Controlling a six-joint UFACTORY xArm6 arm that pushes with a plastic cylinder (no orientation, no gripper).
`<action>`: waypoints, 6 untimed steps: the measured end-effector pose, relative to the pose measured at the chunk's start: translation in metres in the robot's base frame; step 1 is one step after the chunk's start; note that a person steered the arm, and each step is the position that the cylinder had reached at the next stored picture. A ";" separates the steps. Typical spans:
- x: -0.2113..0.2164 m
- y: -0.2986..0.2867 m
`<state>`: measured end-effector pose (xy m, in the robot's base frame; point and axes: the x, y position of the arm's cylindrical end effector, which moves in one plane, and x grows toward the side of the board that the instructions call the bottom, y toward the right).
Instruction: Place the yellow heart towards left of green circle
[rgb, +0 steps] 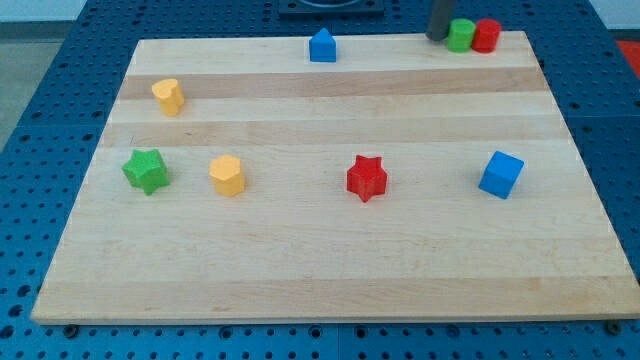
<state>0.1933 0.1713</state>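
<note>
The yellow heart (168, 96) lies near the board's upper left. The green circle (461, 36) stands at the top edge on the view's right, touching a red circle (486, 36) on its right side. My tip (437, 37) is at the top edge, just left of the green circle and close to it; I cannot tell if they touch. The tip is far from the yellow heart, which is across the board to the left.
A blue house-shaped block (322, 46) sits at the top middle. A green star (146, 171) and a yellow hexagon (227, 175) lie at the left. A red star (366, 178) is at the centre and a blue cube (500, 175) at the right. The wooden board (330, 280) rests on a blue perforated table.
</note>
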 end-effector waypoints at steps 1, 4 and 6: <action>0.001 0.001; 0.113 -0.159; 0.157 -0.338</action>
<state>0.3499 -0.1671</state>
